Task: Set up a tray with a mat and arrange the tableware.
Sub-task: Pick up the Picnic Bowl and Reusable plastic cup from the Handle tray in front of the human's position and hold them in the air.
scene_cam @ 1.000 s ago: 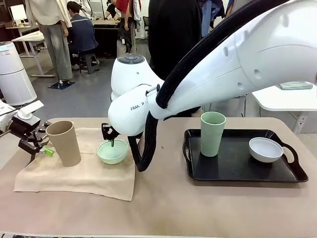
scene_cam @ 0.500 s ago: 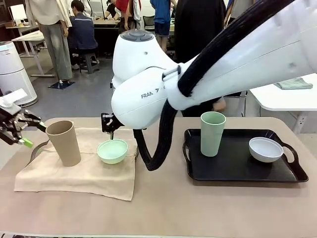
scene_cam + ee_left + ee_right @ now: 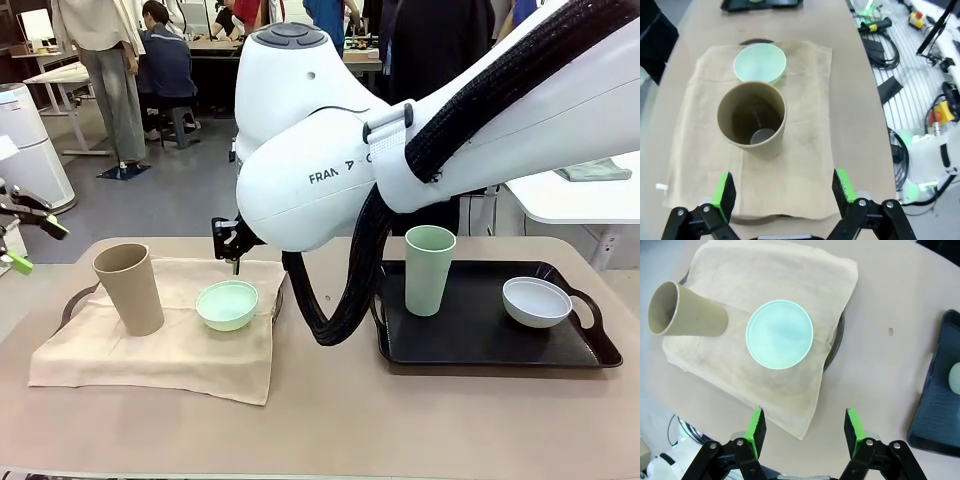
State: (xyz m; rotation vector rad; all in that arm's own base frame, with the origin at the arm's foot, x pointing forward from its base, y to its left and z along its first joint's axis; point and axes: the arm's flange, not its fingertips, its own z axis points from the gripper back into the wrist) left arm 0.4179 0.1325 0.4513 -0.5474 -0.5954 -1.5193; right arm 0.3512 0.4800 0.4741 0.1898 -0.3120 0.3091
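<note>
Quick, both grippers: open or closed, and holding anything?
Left gripper: open, holding nothing.
Right gripper: open, holding nothing.

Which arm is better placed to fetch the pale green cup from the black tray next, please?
Probably right: the open right gripper hovers by the mint bowl, nearer the pale green cup than the left gripper beyond the tan cup.

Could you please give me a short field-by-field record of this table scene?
mat: spread over left tray
tan cup: upright on mat
mint bowl: on mat, beside tan cup
green cup: upright on right tray
white bowl: on right tray
left gripper: open, empty
right gripper: open, empty, above mat near mint bowl
</note>
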